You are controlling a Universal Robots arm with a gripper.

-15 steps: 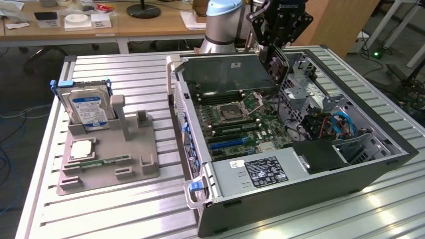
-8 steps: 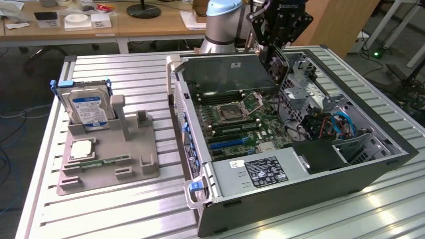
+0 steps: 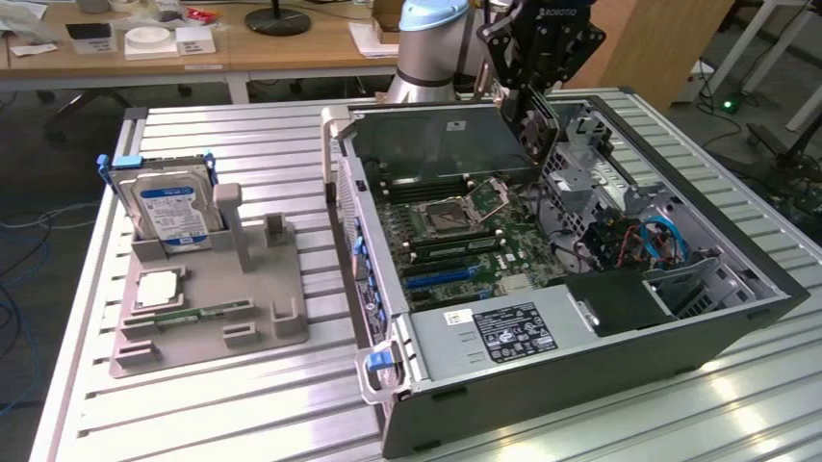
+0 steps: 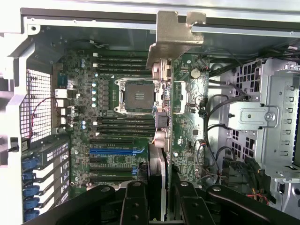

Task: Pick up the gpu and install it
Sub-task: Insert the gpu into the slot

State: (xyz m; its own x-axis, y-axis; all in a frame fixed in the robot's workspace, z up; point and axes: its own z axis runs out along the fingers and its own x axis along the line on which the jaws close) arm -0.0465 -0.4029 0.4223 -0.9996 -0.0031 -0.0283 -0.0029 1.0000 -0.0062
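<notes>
End effector [image 3: 530, 94] is closed part-way, clamped on the gpu [image 3: 540, 130]. It pinches the card across its two broad faces. The card hangs on edge above the open pc case [image 3: 578, 385], toward the case's far side. It's over the mobo [image 3: 449, 241] and clear of every slot afaict.

In the wrist view I look along the card's thin edge. The fingers [image 4: 136, 201] sit either side of it, the green board [image 4: 186, 117] runs away from them, and the pale metal bracket [image 4: 176, 37] is at the end opposite the grip. The blue slot [image 4: 112, 151] lies off to one side of the card, well apart.

Handling, my read: it's light, thin and stiff, so no sag. It's fragile, though, with bare parts on the faces and edge contacts that shouldn't be knocked or squeezed. The faces are uneven, and a hold at one end could let it pivot. Best hold is flat on the board near the edge away from the contacts, with moderate force. The bracket is the sturdier part but it's narrow.

The hdd [image 3: 173, 207] sits in the grey holder [image 3: 206, 318] on the counter [image 3: 231, 404], at the exterior view's left.
</notes>
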